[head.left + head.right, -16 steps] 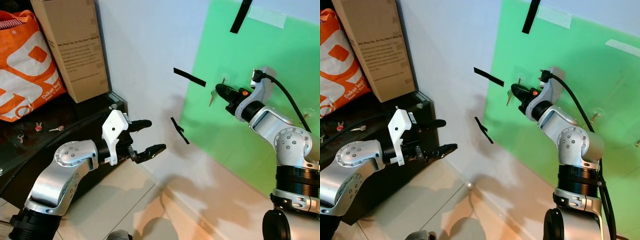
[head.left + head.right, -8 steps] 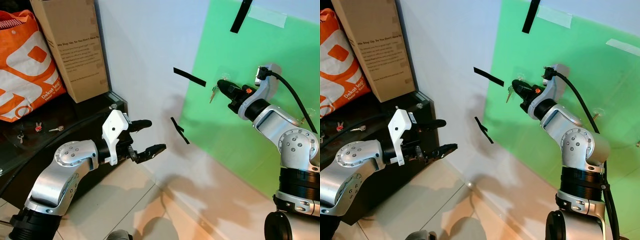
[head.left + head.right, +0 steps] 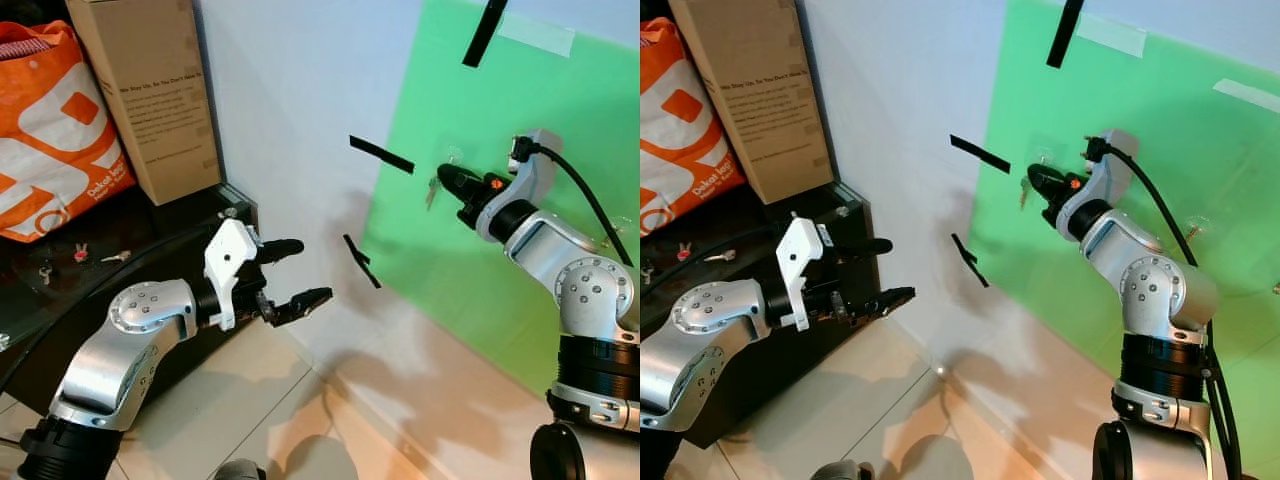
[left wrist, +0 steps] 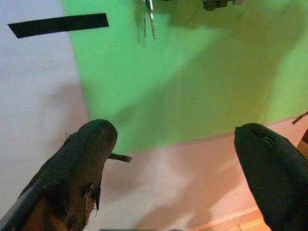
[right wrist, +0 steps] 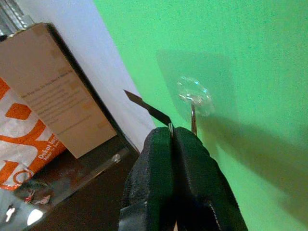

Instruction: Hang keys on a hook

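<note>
Right wrist view: right gripper (image 5: 172,139) pinching keys (image 3: 432,189) beside one hook (image 5: 192,103); left gripper (image 3: 296,272) spread.

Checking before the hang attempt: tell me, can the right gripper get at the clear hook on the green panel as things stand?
Probably yes. The right gripper, shut on the keys, sits just beside the clear hook, with nothing between them.

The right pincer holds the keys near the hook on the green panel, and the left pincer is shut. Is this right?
Not quite. The left pincer is open, its fingers wide apart in the left wrist view. The right pincer does hold the keys near the hook on the green panel.
</note>
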`<state>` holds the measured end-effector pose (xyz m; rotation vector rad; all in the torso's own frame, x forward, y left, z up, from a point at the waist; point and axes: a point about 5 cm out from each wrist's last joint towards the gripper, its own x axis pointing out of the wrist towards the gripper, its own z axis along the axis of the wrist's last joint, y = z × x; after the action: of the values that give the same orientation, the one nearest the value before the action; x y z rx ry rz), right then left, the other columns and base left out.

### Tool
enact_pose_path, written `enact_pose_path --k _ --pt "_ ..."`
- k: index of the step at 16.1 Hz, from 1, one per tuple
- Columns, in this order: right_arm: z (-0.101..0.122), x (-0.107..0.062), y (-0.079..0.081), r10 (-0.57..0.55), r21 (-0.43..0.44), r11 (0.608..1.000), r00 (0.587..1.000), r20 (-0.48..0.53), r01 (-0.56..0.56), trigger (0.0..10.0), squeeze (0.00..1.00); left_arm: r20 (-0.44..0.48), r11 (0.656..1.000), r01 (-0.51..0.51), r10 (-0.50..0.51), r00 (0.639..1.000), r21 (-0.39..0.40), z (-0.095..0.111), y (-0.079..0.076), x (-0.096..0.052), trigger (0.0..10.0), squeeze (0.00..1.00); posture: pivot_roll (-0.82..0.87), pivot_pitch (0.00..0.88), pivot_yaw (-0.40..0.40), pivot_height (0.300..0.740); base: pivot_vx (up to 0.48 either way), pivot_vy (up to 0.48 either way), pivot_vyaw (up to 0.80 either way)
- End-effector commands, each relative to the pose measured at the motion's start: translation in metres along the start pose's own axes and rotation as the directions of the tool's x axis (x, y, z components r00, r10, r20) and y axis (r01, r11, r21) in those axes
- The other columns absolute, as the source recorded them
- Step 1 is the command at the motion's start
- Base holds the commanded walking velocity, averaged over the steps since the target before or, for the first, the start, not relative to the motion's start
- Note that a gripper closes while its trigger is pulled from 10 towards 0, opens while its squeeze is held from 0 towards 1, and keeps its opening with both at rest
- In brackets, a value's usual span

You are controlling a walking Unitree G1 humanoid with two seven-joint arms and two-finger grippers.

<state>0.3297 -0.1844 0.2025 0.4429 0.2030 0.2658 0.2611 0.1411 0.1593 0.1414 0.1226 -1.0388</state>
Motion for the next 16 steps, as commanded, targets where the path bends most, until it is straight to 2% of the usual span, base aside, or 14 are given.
enact_pose_path --k 1,4,8,13,15,16 --pt "0.006 -0.007 -0.02 -0.117 0.033 0.993 0.992 0.037 0.116 10.0 0.0 -0.001 1.0 0.015 -0.015 1.0 0.007 0.003 0.0 0.003 10.0 0.0 0.02 0.0 -0.033 0.74 0.0 0.0 0.0" --pt "0.002 -0.009 -0.02 -0.104 0.129 0.987 0.993 0.048 0.097 10.0 0.0 -0.002 1.0 0.017 -0.017 1.0 0.007 0.002 -0.001 0.002 10.0 0.0 0.02 0.0 -0.034 0.74 0.0 0.0 0.0" --pt "-0.005 -0.01 -0.026 -0.186 0.166 0.97 0.982 0.031 0.178 10.0 0.0 -0.003 1.0 0.018 -0.018 1.0 0.008 0.002 -0.002 0.002 10.0 0.0 0.02 0.0 -0.038 0.74 0.0 0.0 0.0" --pt "-0.019 -0.008 -0.028 -0.239 0.228 0.945 0.971 -0.003 0.233 10.0 0.0 -0.003 1.0 0.017 -0.016 1.0 0.007 0.001 -0.002 0.002 10.0 0.0 0.02 0.0 -0.038 0.74 0.0 0.0 0.0" --pt "-0.024 -0.009 -0.031 -0.271 0.214 0.94 0.963 -0.015 0.268 10.0 0.0 -0.002 1.0 0.015 -0.015 1.0 0.006 0.001 -0.002 0.001 10.0 0.0 0.02 0.0 -0.046 0.74 0.0 0.0 0.0" --pt "-0.025 -0.01 -0.031 -0.28 0.18 0.943 0.96 -0.019 0.278 10.0 0.0 -0.002 1.0 0.015 -0.015 1.0 0.006 0.0 -0.002 0.001 10.0 0.0 0.02 0.0 -0.046 0.74 0.0 0.0 0.0"
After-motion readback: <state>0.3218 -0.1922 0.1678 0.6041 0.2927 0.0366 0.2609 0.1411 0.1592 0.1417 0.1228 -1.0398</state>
